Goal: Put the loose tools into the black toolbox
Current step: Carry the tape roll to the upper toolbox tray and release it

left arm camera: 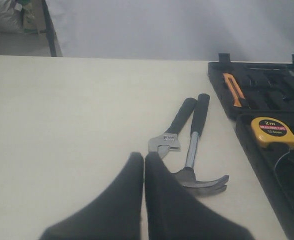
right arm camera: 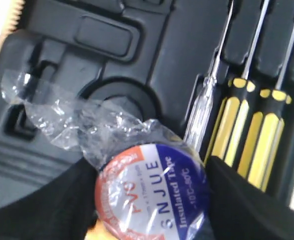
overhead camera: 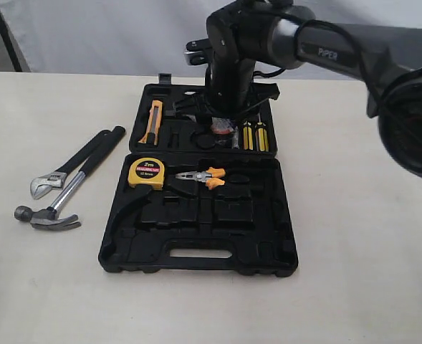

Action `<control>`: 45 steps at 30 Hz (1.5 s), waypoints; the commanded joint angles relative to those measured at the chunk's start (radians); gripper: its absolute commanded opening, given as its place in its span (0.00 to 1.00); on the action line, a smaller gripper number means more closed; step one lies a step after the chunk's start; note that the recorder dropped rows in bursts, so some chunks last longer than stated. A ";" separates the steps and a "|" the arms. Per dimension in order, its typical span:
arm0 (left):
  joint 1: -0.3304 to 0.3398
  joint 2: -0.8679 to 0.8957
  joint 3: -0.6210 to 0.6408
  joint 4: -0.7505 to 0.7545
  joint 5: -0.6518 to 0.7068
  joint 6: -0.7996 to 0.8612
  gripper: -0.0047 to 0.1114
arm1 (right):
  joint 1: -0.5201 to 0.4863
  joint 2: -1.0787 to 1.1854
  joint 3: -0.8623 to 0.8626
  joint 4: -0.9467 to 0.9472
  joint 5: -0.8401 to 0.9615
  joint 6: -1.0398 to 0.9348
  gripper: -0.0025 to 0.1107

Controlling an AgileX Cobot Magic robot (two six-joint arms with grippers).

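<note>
The black toolbox [overhead camera: 196, 236] lies open in the middle of the table, its two halves flat. My right gripper [right arm camera: 151, 192] is shut on the tape roll [right arm camera: 154, 192], whose blue-red label and clear film face the wrist camera; it hangs just above a round recess [right arm camera: 118, 97] in the far half. In the exterior view the right gripper [overhead camera: 221, 127] is over that half and the tape roll [overhead camera: 221, 129] barely shows. The claw hammer [overhead camera: 66, 199] and adjustable wrench [overhead camera: 71, 168] lie side by side on the table left of the toolbox. My left gripper [left arm camera: 144, 159] is shut and empty, high above the table.
A yellow tape measure [overhead camera: 146, 173] and orange-handled pliers [overhead camera: 203, 176] sit in the near half. An orange utility knife [overhead camera: 152, 120] and yellow-handled screwdrivers [overhead camera: 253, 135] lie in the far half. The right arm [overhead camera: 325, 50] reaches in from the right.
</note>
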 commanded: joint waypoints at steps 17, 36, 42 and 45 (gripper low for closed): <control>0.003 -0.008 0.009 -0.014 -0.017 -0.010 0.05 | -0.028 0.186 -0.214 0.151 0.040 -0.032 0.32; 0.003 -0.008 0.009 -0.014 -0.017 -0.010 0.05 | -0.029 0.134 -0.241 0.144 0.059 -0.059 0.60; 0.003 -0.008 0.009 -0.014 -0.017 -0.010 0.05 | -0.038 0.130 -0.293 0.155 0.124 -0.161 0.53; 0.003 -0.008 0.009 -0.014 -0.017 -0.010 0.05 | -0.038 0.185 -0.291 0.155 0.124 -0.161 0.35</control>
